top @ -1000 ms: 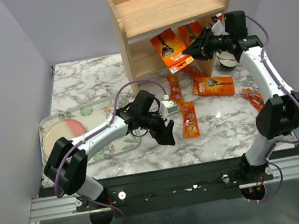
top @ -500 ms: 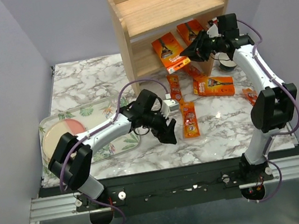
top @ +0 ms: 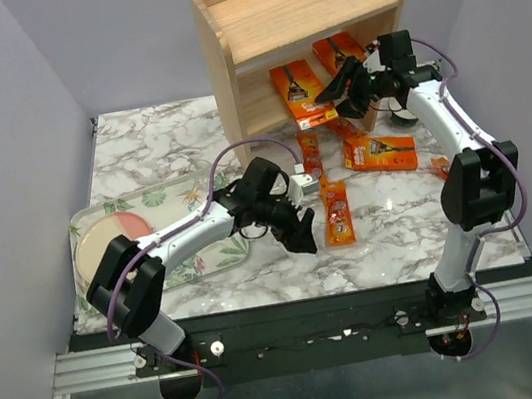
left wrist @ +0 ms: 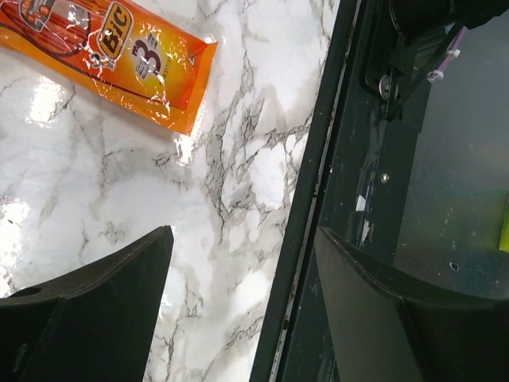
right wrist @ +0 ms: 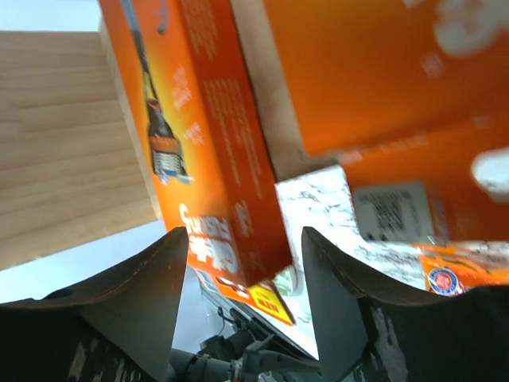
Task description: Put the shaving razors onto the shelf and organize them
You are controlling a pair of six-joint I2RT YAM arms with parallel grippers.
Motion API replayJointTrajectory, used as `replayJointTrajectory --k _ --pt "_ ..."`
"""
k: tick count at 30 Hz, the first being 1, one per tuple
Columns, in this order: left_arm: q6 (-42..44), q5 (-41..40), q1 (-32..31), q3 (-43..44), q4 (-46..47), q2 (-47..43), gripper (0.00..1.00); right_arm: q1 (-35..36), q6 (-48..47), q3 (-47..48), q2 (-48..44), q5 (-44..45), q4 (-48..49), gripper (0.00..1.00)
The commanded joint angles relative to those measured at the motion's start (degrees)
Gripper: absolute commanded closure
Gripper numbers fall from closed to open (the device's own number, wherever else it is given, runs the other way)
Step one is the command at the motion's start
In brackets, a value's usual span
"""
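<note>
Step in hand: shelving, part done. Left hand hung over the worktop near its front edge, jaws wide and holding nothing, with a narrow pack lying flat just beyond it. Right hand stood at the mouth of the shelf, lower tier, fingers parted either side of the lower end of a wide pack leaning there; by the look loose, not gripped.

Next move, as judged: the right hand to close again at the shelf, and the left hand to stay where it is, open.

Count:
- tray, one
- plate, one, on the tray
- hands, two
- packs, seven: five on the worktop, one of them half hidden behind the right arm, and two in the lower tier
- shelf, one
</note>
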Motion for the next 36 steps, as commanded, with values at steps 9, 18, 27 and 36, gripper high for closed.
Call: replayJointTrajectory --k 9,18,27,36 --pt "-3.31 2.19 -0.27 -1.6 5.97 -0.54 0.19 0.02 -0.61 -14.56 -11.57 -2.77 2.16 0.33" --pt "-2.88 1.84 -0.27 -3.71 5.97 -1.86 0.19 -0.06 3.09 -17.04 -8.85 -11.12 11.13 0.41" --pt "0.37 -0.71 -0.18 -4.77 3.78 -3.0 0.19 -0.07 6.96 -14.14 -4.46 -19.05 21.24 0.64" --pt "0.9 -1.24 -0.18 -3.71 2.9 -2.03 0.19 -0.07 8.36 -13.96 -3.23 -19.31 21.94 0.87"
